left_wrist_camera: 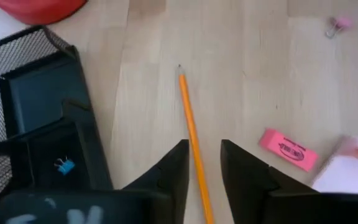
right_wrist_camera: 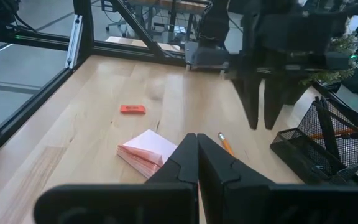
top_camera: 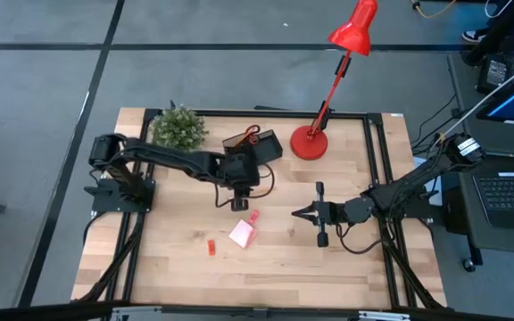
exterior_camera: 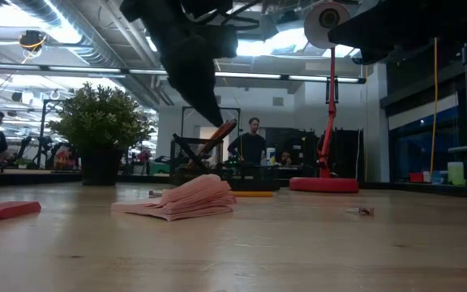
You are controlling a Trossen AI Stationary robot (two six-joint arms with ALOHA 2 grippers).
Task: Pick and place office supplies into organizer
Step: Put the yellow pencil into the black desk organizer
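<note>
An orange pencil [left_wrist_camera: 191,134] lies flat on the wooden table, seen between the open fingers of my left gripper [left_wrist_camera: 204,171], which hangs above it and touches nothing [right_wrist_camera: 260,121]. Beside it stands the black mesh organizer [left_wrist_camera: 36,118], with a blue clip [left_wrist_camera: 63,165] in it, another pencil [right_wrist_camera: 347,132] and red-handled scissors [top_camera: 250,135]. A pink eraser [left_wrist_camera: 289,149] and a pink note pad [top_camera: 242,234] lie nearer the front edge. My right gripper [top_camera: 303,212] waits shut, right of the pad.
A red desk lamp stands on its round base [top_camera: 309,143] right of the organizer. A green potted plant [top_camera: 178,127] sits at the far left. A small pink clip [left_wrist_camera: 335,25] lies loose on the table. People stand in the room beyond [exterior_camera: 252,146].
</note>
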